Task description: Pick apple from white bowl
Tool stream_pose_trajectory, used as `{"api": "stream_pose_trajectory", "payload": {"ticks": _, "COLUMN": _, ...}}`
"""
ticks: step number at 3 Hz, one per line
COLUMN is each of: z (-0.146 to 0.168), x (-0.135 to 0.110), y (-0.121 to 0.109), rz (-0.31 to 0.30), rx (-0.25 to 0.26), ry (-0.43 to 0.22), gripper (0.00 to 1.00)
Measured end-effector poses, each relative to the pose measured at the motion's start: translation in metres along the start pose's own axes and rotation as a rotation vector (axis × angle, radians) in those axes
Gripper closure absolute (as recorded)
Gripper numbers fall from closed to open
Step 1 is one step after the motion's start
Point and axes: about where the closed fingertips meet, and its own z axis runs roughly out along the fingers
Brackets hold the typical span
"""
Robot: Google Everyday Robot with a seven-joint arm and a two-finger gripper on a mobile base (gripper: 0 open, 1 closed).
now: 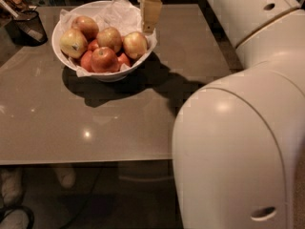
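Note:
The white bowl (112, 74), lined with crumpled white paper, stands at the back left of the grey table and holds several apples. The apple (135, 44), pale yellow-gold with a reddish blush, lies at the bowl's right side. A yellow apple with a dark spot (73, 43) lies at the left and a redder apple (105, 58) at the front. My gripper (150, 14) hangs over the bowl's right rim, just above and behind the apple, apart from it and holding nothing that I can see.
A small dark mesh cup (28, 25) stands at the table's far left corner. My own arm housing (243, 142) fills the right side of the view. The table's front edge (86, 162) runs across; shoes (14, 194) show below it.

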Motion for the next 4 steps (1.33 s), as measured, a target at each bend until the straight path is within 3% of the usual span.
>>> {"api": "stream_pose_trajectory", "payload": {"ticks": 4, "z": 0.036, "x": -0.012, "y": -0.006, "rz": -0.013, "rx": -0.074, "ry": -0.038, "gripper": 0.25}}
